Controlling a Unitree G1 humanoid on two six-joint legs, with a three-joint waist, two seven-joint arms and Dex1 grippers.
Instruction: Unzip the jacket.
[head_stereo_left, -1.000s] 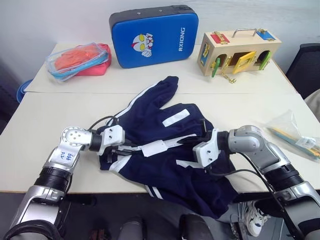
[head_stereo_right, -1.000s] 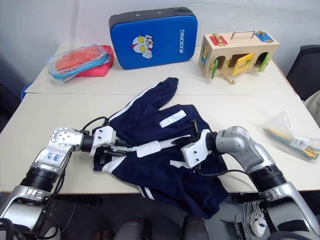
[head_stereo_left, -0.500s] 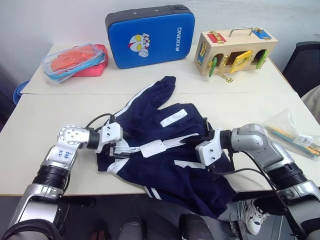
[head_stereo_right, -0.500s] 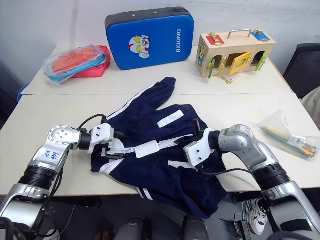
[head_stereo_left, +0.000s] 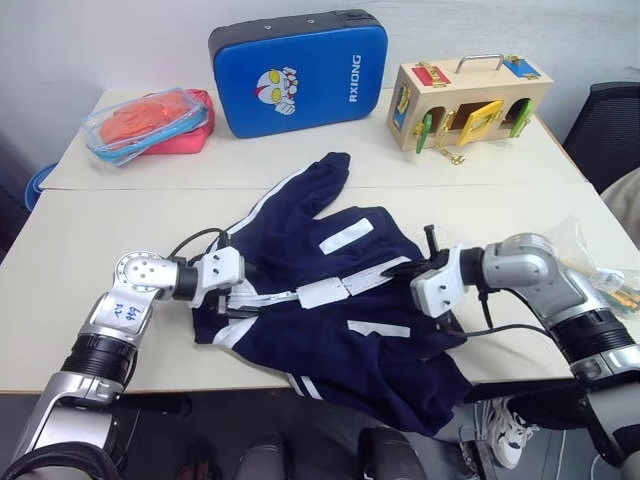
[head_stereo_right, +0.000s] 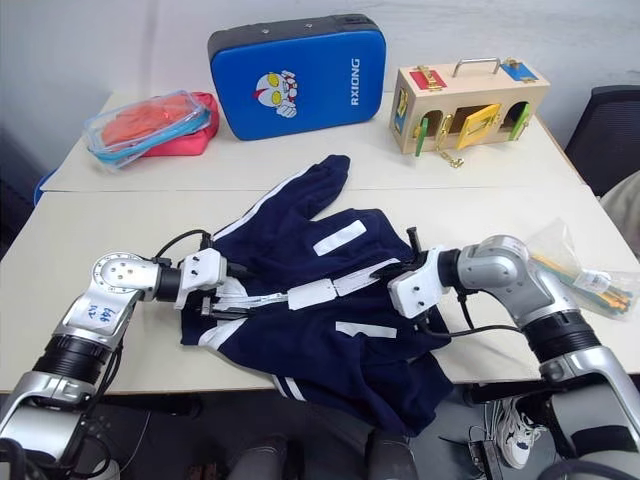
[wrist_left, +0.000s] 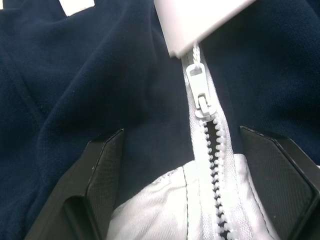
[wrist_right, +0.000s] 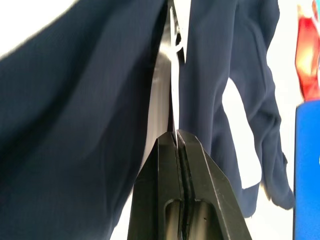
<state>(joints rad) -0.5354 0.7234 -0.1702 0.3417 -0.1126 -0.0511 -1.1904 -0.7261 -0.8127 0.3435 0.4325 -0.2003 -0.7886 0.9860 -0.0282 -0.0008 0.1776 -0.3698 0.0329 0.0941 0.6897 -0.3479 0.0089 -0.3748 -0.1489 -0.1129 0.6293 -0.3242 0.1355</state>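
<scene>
Jacket zipper slider (wrist_left: 200, 97) sits between my left gripper's (wrist_left: 200, 195) wide-open black fingers (wrist_left: 92, 185), which hold nothing. My right gripper (wrist_right: 177, 140) is clamped shut on a thin white edge, probably a hang tag (head_stereo_left: 328, 291); since a second ago it has drawn that tag toward three o'clock. Only the left wrist view shows the parted teeth. The navy fabric track jacket (head_stereo_left: 330, 320) lies mid-table (head_stereo_left: 80, 250). At twelve o'clock, the blue padded case (head_stereo_left: 300, 70) reads "RXIONG".
</scene>
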